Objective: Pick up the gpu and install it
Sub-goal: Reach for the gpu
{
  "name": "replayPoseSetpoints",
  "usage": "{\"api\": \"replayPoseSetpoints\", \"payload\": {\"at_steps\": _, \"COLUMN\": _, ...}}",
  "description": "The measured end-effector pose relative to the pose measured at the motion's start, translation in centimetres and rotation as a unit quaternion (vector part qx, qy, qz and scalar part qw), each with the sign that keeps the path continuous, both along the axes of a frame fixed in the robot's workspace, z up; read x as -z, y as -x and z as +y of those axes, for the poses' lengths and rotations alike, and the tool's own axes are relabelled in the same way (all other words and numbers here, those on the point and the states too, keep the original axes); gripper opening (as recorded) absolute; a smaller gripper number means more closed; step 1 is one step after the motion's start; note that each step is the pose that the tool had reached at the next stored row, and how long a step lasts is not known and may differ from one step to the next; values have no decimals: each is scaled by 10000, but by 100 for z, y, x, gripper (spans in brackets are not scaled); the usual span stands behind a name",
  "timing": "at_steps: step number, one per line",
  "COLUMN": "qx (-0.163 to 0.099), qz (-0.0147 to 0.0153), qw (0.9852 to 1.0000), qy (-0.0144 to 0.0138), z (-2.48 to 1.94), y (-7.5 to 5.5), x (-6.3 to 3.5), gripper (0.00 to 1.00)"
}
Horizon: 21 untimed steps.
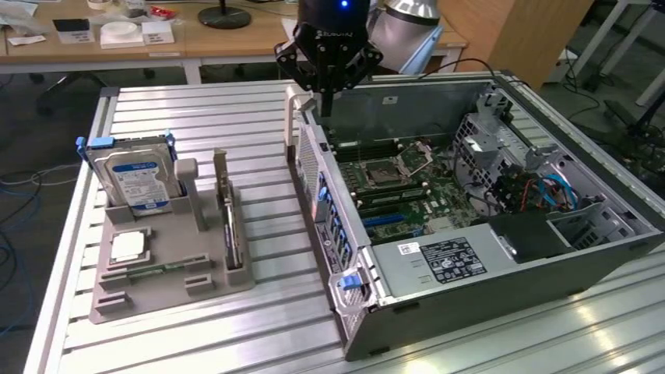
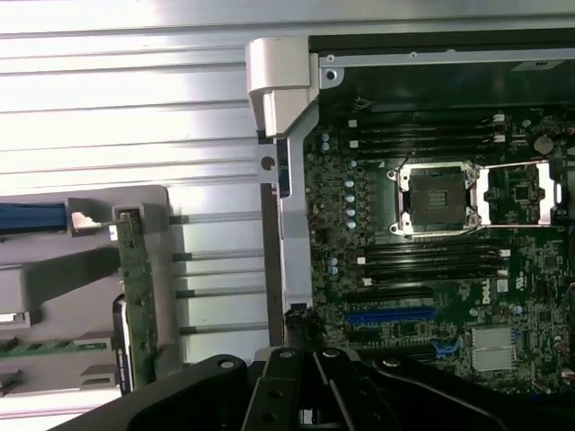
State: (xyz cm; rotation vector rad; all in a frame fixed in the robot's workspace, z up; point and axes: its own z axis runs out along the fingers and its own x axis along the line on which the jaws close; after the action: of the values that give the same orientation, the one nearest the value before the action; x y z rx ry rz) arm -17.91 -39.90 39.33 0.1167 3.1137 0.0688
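The gpu (image 1: pixel 230 214) stands on edge in a slot of the grey holder (image 1: pixel 156 292), a thin dark card with a pale bracket at its far end. The wrist view shows the gpu (image 2: pixel 137 296) from above as a narrow green edge. My gripper (image 1: pixel 325 105) hangs over the left wall of the open computer case (image 1: pixel 582 257), away from the gpu towards the exterior view's right. Its fingers are shut with nothing between them. In the wrist view my gripper (image 2: pixel 304 406) sits over the case edge beside the motherboard (image 2: pixel 431 269), near a blue slot (image 2: pixel 391 316).
The holder also carries a silver hard drive (image 1: pixel 133 179) with a blue-white label, a processor chip (image 1: pixel 127 246) and a green memory stick (image 1: pixel 156 271). All of it rests on a ribbed metal table (image 1: pixel 208 335). A desk with clutter stands behind.
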Motion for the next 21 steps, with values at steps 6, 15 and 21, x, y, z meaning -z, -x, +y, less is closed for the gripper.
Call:
{"api": "replayPoseSetpoints", "payload": {"at_steps": 6, "qx": 0, "qz": 0, "qw": 10000, "qy": 0, "z": 0, "y": 164, "x": 0, "gripper": 11}}
{"api": "replayPoseSetpoints", "payload": {"at_steps": 15, "qx": 0, "qz": 0, "qw": 10000, "qy": 0, "z": 0, "y": 414, "x": 0, "gripper": 11}}
{"api": "replayPoseSetpoints", "payload": {"at_steps": 21, "qx": 0, "qz": 0, "qw": 10000, "qy": 0, "z": -1, "y": 600, "x": 0, "gripper": 11}}
